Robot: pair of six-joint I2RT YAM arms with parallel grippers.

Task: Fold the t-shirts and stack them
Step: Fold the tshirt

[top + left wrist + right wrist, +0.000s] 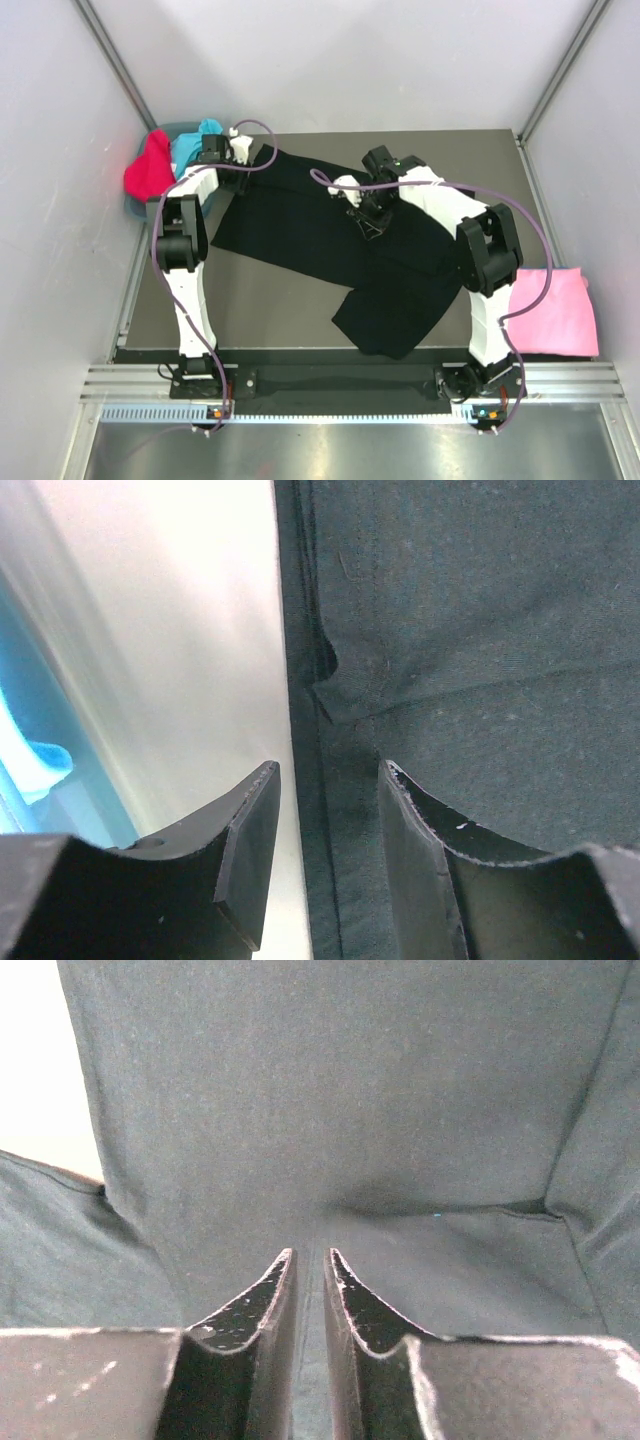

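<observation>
Both ends need firm purchase: left gripper [328, 770], jaws apart astride the hem of the black t-shirt [300, 225], should close squarely; right gripper [310, 1253], jaws nearly together, shows no certain grip.

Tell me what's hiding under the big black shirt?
The grey table, a bin of clothes and a pink cloth show around the black shirt. The cloth covers everything beneath it, so anything hiding there cannot be seen.
</observation>
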